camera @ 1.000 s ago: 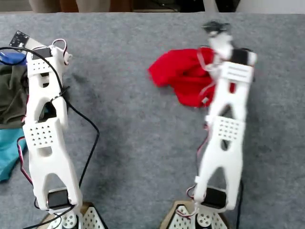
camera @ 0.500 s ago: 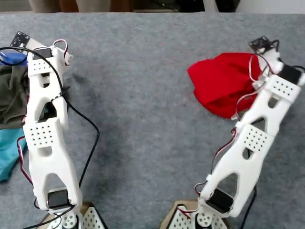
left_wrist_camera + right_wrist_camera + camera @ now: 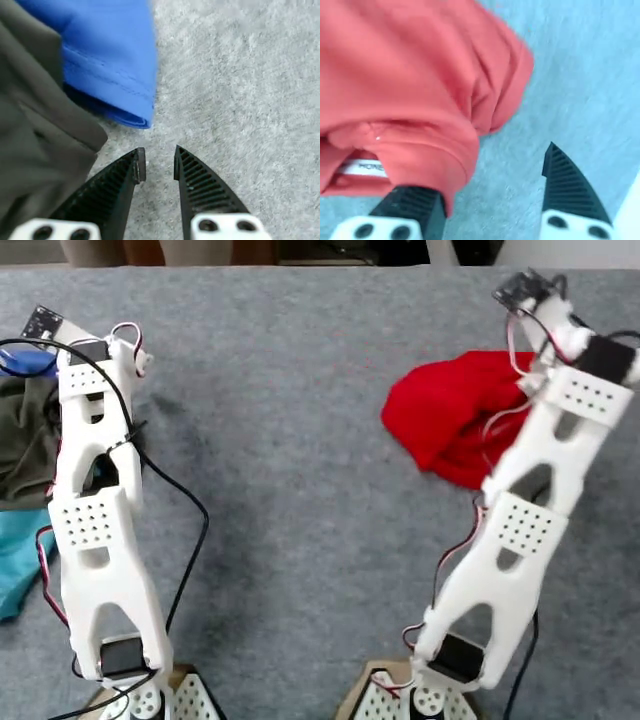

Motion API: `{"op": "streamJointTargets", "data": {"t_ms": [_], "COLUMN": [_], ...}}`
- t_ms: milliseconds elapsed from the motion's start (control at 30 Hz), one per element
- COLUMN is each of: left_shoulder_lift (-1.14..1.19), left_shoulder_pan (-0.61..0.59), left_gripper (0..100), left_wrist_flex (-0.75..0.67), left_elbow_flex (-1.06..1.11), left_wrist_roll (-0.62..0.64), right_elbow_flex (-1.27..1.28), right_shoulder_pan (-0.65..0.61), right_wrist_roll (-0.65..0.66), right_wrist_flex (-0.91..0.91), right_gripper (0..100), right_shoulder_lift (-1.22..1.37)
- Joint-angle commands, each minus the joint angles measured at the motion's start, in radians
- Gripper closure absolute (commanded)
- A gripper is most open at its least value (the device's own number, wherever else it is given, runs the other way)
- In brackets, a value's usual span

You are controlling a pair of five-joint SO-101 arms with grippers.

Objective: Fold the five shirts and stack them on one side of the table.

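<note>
Right fingers (image 3: 566, 182) spread wide — one half-hidden under the red shirt (image 3: 410, 75); left fingers (image 3: 196, 186) slightly parted.

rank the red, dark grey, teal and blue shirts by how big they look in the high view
1. red shirt, clearly the largest
2. dark grey shirt and teal shirt: about alike, both cut off by the picture's edge, so no ranking between them
3. blue shirt, just a small patch
</note>
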Motion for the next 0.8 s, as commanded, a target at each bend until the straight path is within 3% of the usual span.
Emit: {"op": "streamJointTargets", "data": {"t_ms": [0,167,467,567,767], "left_shoulder_lift": [-0.019,-0.019,-0.019,-0.019,-0.019], "left_shoulder_pan": [0.011,0.009,0.009,0.009,0.009], "left_gripper": [89,89,89,89,89], "left_wrist_flex": [-0.023,-0.023,-0.02,-0.02,-0.02], "left_elbow_flex": [-0.005,-0.005,-0.005,-0.003,-0.003], "left_wrist_roll": [0.005,0.005,0.005,0.005,0.005], "right_elbow_flex": [0.082,0.222,0.228,0.254,0.355], "right_shoulder_pan": [-0.061,0.018,0.231,0.24,0.219], "right_wrist_roll": [-0.014,0.041,0.206,0.298,0.281], "right_wrist_flex": [0.017,-0.015,-0.071,0.005,0.015], "right_gripper": [73.4,73.4,73.2,73.1,66.2], "right_shoulder_lift": [-0.171,-0.189,-0.033,0.024,0.082]}}
